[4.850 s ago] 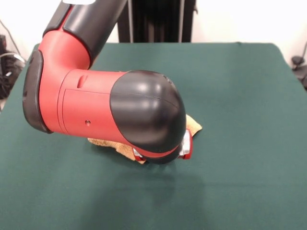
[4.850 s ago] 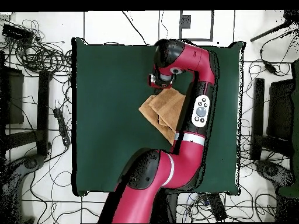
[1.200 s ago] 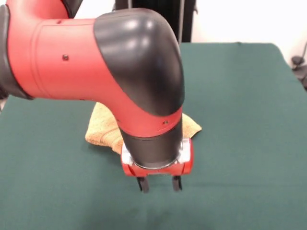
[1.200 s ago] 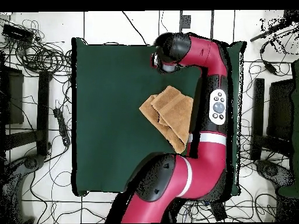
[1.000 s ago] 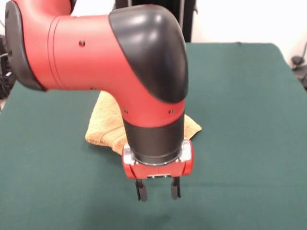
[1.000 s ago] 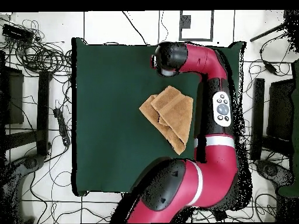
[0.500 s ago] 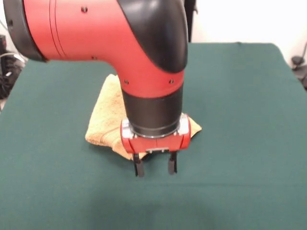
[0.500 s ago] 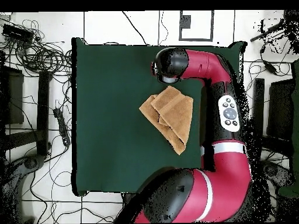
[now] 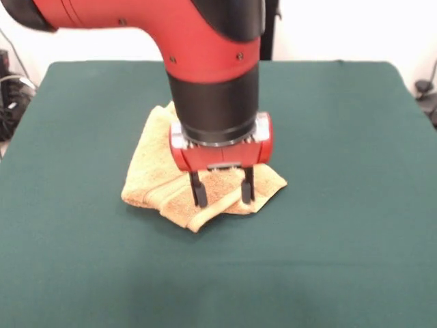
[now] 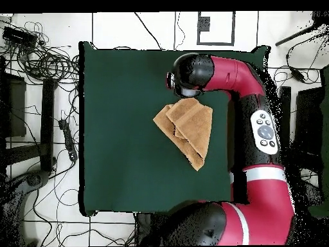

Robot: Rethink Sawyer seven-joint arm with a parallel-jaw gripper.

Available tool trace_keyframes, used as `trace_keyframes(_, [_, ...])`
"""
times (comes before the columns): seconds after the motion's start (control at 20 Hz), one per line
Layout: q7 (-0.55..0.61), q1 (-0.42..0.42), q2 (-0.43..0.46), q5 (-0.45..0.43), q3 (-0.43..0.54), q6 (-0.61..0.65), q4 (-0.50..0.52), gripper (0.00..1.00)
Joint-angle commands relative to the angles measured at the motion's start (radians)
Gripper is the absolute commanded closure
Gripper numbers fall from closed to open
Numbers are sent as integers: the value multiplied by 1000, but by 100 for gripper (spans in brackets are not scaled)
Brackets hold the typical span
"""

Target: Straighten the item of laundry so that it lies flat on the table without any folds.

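Observation:
The item of laundry [image 9: 153,179] is an orange-tan towel lying folded over itself in layers on the dark green table [image 9: 341,171]. In the overhead view the towel [image 10: 186,132] forms a rough triangle near the table's middle. My gripper [image 9: 222,195] hangs open over the towel's near edge, its two black fingers [image 9: 198,191] pointing down and spread apart with nothing between them. From above, the arm's head [image 10: 186,76] hides the gripper and reaches just to the towel's upper corner.
The red arm [image 10: 263,122] runs along the right side of the table in the overhead view. Cables [image 10: 45,64] and dark stands lie on the floor around the table.
The gripper has moved from in front of the towel back over its near edge, staying open. The arm's upper links have swung further toward the right in the overhead view.

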Motion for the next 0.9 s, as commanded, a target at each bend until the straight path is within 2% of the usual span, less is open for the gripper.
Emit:
trace_keyframes(0.05, [41, -25, -73, 15, -10, -90, 341, 0])
trace_keyframes(0.4, [-44, -30, -74, -32, -17, -47, 357, 0])
trace_keyframes(0.9, [68, -7, -28, -33, -23, -170, 360, 0])
